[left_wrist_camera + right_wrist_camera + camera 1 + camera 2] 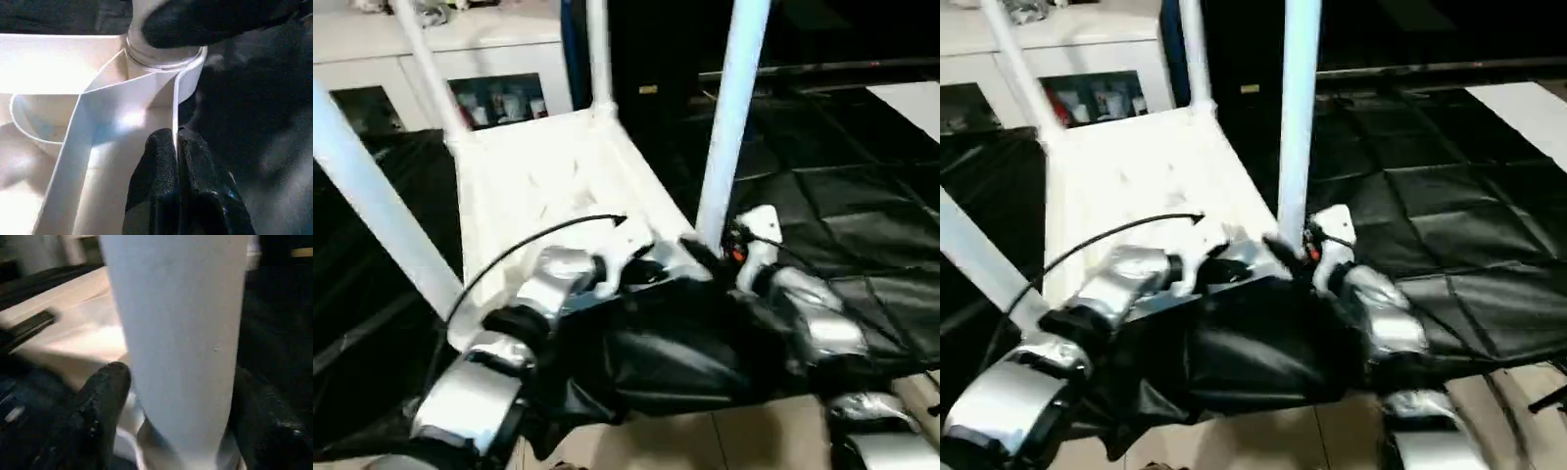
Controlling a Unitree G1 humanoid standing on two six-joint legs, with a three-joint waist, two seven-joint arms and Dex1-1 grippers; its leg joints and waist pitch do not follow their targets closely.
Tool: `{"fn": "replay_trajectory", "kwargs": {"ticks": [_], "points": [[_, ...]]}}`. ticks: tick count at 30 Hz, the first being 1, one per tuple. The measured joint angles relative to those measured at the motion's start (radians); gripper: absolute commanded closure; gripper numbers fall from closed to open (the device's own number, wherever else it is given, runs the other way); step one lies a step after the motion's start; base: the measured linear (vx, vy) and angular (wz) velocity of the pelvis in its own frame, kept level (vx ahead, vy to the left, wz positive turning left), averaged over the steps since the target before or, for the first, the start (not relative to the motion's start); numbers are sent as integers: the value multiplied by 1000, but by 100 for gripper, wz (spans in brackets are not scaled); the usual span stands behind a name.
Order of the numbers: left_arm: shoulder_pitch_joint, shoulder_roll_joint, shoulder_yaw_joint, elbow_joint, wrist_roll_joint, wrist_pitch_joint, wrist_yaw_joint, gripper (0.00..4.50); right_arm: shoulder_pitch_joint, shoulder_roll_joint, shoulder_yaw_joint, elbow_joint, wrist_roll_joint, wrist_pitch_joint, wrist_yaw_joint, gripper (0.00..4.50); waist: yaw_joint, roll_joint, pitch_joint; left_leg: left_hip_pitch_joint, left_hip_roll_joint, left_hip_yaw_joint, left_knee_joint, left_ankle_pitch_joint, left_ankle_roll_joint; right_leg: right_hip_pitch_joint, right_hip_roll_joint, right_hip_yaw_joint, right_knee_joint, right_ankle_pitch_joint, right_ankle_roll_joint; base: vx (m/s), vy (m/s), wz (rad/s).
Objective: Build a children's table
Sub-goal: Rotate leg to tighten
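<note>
left eye view: the tabletop [543, 186] lies underside up on the black-draped counter [862, 186], four legs [732, 117] standing in its corner sockets. both silver forearms reach to its near right corner.

right eye view: the right pincer [1285, 251] sits at the base of the near right leg; a cabinet [1087, 59] stands beyond.

left wrist view: the left pincer [176, 152], fingers together, is clamped on a thin rim [174, 107] of the tabletop beside the socket [164, 56].

right wrist view: the right pincer's fingers [100, 401] stand apart on either side of the leg [176, 333], near its base.
</note>
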Motion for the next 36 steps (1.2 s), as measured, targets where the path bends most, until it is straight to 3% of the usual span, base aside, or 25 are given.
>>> {"fn": "replay_trajectory", "kwargs": {"ticks": [4,11,20,25,28,32,36], "points": [[28,50,-4,-44,-10,0,-137,450,3,-65,46,-35,5,35,182,129,8,-1,1,-1,0,0,0,0,0,0,0,0,-1,0,0,0,0,0],[50,90,-54,-103,-40,31,-326,450,0,-129,132,-57,4,81,383,129,37,-4,2,-2,0,1,0,0,0,-1,0,2,-1,-1,0,0,0,0],[74,120,-64,-160,-46,80,-409,450,0,-148,164,-83,7,121,475,194,47,-7,5,-2,0,1,0,0,0,-1,0,2,-1,0,0,0,0,0],[75,105,-64,-164,-46,78,-378,450,5,-142,157,-91,7,119,455,203,49,-8,5,-2,0,1,1,0,0,-1,0,3,0,0,0,0,0,0],[72,87,-46,-153,-35,68,-261,450,1,-91,107,-64,-2,97,313,209,44,-11,6,-1,0,1,2,0,0,0,0,3,1,0,0,0,0,0],[52,45,-30,-117,-15,59,-109,450,-17,-19,50,-8,-15,64,64,230,18,-11,6,1,-1,1,3,0,0,0,0,5,-1,-3,5,0,0,0],[36,9,-20,-87,3,57,6,450,-32,43,11,28,-36,41,-124,240,4,-12,6,3,-1,1,3,0,0,1,0,4,-1,-4,5,0,0,0]]}}
